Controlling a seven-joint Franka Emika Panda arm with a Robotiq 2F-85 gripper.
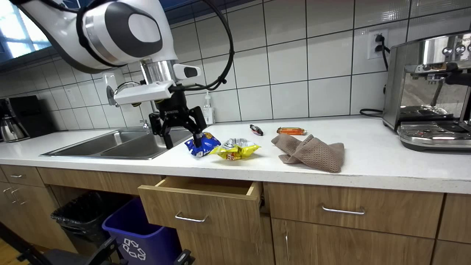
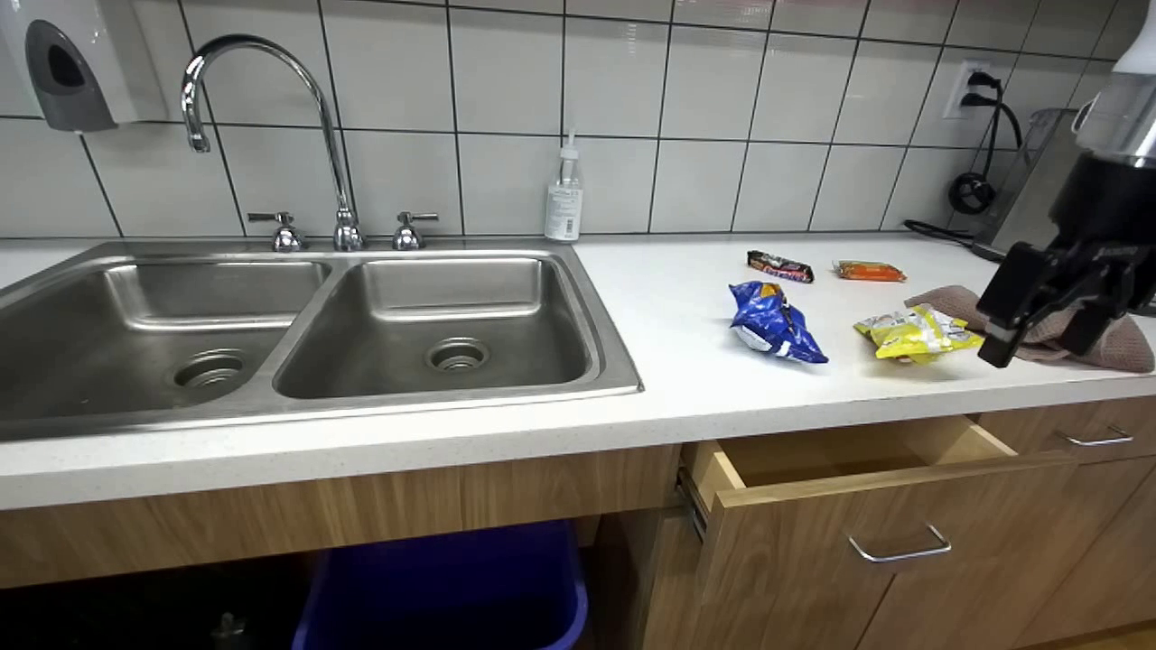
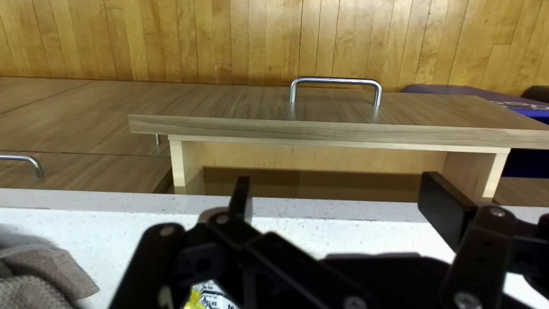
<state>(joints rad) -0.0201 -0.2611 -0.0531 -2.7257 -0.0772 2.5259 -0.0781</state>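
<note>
Drawer [image 2: 795, 542] reachable from abv; cntr edge [image 3: 321, 208] covers its rear. Narrow gap btwn blue bag [image 2: 775, 325] & yellow bag [image 2: 917, 334]; cloth [image 1: 316, 154] blocks yellow bag's other side.

Bright, washed-out window [image 1: 14, 31]; glare on tiles [image 1: 287, 62].

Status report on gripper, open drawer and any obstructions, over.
Gripper open, nothing held. Drawer pulled out, below counter level. Yellow packet on counter near gripper, possible snag.

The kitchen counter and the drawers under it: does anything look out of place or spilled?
Mainly the open drawer: it stands pulled out from under the counter, while the neighbouring drawer is shut. The brown cloth also lies crumpled near the yellow packet, a bit untidily. I can see no spill or damage.
</note>
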